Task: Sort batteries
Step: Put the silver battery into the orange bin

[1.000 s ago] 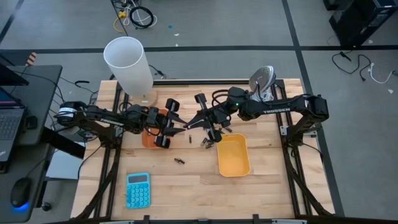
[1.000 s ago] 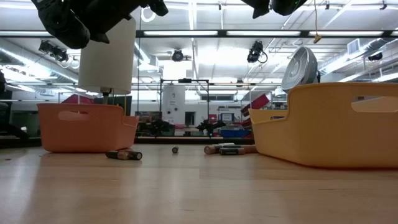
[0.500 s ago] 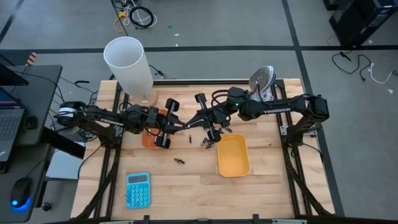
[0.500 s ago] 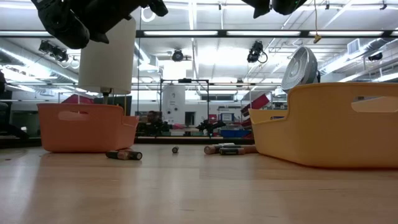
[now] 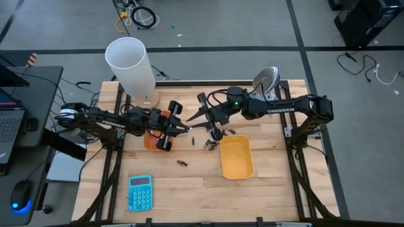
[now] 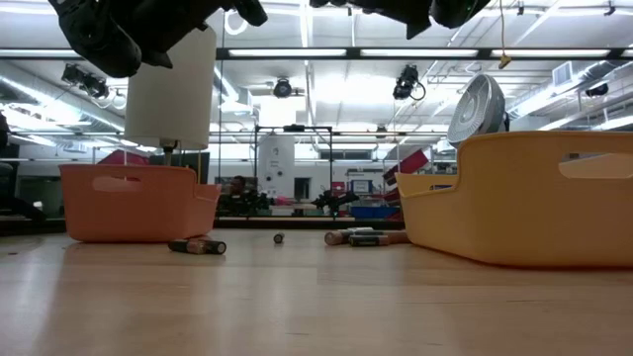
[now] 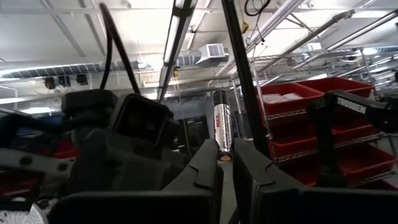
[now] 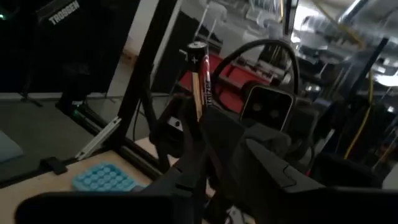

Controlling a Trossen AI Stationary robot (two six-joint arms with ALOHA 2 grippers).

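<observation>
One battery (image 7: 222, 124), dark with a red band, stands up from the fingertips of my left gripper (image 7: 226, 163), which is shut on it above the table's middle. The right wrist view shows the same battery (image 8: 198, 74). My right gripper (image 5: 198, 120) faces the left gripper from the table's right, level, with its fingers open. Loose batteries (image 5: 181, 163) (image 5: 208, 145) lie flat on the wood between the orange tray (image 5: 150, 139) and the yellow tray (image 5: 237, 157). The low view shows them (image 6: 198, 246) (image 6: 361, 237) lying there. My left gripper pinches the battery's lower end (image 7: 222, 155) between its two fingertips. The fingers come from the table's left, slanting upward. The battery stands roughly upright above the fingertips, most of its length free, lifted well clear of the table.
A tall white cylinder (image 5: 130, 69) stands at the far left, a small fan (image 5: 266, 82) at the far right and a blue calculator (image 5: 139, 192) near the front edge. The orange tray sits under my left arm. Bare wood lies in front of the trays.
My left gripper has shut on the battery where the two grippers meet. My right gripper has then opened, letting go of it, and has tipped a little. The battery stays up in the air, now in my left gripper.
</observation>
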